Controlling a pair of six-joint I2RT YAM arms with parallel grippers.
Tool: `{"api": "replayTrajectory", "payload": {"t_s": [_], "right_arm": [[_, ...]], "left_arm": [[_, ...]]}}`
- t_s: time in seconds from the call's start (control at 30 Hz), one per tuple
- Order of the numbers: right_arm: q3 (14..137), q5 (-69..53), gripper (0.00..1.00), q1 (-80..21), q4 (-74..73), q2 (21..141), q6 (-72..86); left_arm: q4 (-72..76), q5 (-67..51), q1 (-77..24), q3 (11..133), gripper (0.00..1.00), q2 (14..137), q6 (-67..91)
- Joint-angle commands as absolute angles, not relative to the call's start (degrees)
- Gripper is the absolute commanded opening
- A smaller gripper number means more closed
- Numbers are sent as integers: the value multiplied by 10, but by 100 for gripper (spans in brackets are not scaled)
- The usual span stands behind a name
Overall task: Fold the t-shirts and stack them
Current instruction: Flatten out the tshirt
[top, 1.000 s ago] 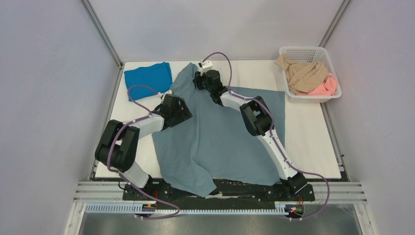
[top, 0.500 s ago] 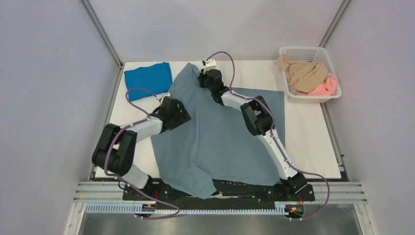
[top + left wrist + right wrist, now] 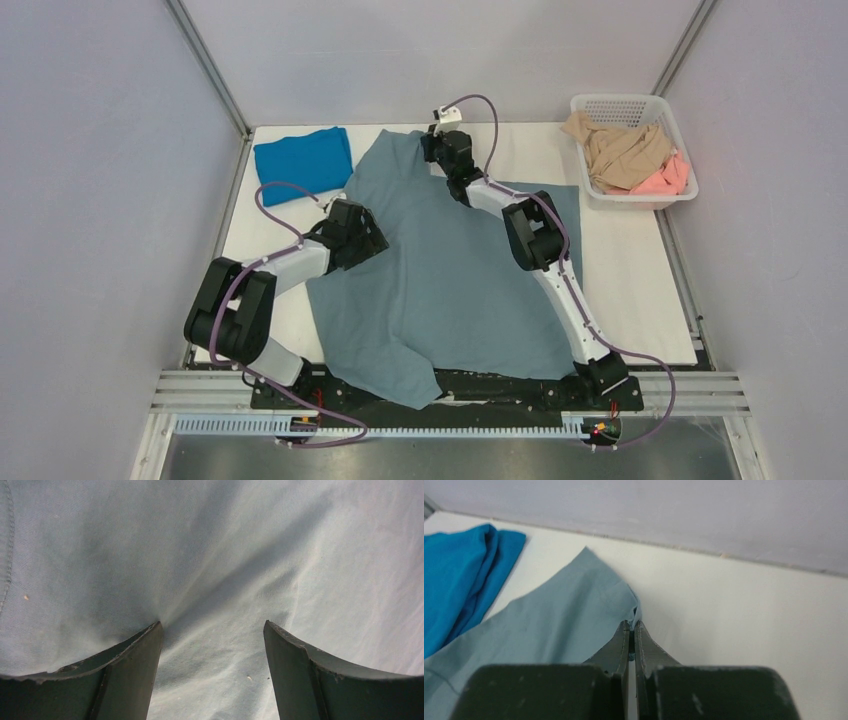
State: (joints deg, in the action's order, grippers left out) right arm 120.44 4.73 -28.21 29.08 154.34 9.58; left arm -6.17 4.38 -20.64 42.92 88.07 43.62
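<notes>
Spread over the middle of the bench (image 3: 630,280): a large grey-blue t-shirt (image 3: 450,280), mostly flat, rumpled at its near left corner and reaching past the bench's near edge there.

At its far tip, pinched between the closed jaws of the right tool (image 3: 632,626): a thin sliver of the hem (plain from the right wrist, cloth showing in the slit between the two fingers), close to the bench's far edge and the back wall.

Over the shirt's left side, the left tool (image 3: 212,630), jaws wide apart, nothing held. Fingertips down at the cloth, creases fanning out from the left fingertip (image 3: 150,635); pressing or only touching, cannot tell.

In the far left corner of the bench, a bright blue t-shirt (image 3: 302,160), folded into a rough rectangle, just beside the grey-blue one's far left edge; touching or not, unclear from above.

At the far right corner, a white basket (image 3: 640,108), holding a tan t-shirt (image 3: 618,150) draped over its left rim and a pink t-shirt (image 3: 668,180) bunched at its near right end. Both unfolded, well apart from the other two.
</notes>
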Motion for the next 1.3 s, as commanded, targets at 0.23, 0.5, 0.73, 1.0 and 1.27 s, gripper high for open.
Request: {"api": "replayTrajectory", "payload": {"t_s": [0.23,0.5,0.73,1.0,1.27], "right_arm": [[1079,-35,98,-251,315,1350,23],[822,38,98,-252,4,1072,79],[558,113,98,-249,3,911,120],[517,126,98,-233,1,960,122],[570,105,98,-200,8,1059,122]], "left_arm": [[-141,50,-208,451,81,871,433],[-160,57,-209,517,81,829,422],[-183,53,-208,597,82,893,393],[-188,68,-207,693,81,1055,393],[-234,65,-181,825,81,1195,396]]}}
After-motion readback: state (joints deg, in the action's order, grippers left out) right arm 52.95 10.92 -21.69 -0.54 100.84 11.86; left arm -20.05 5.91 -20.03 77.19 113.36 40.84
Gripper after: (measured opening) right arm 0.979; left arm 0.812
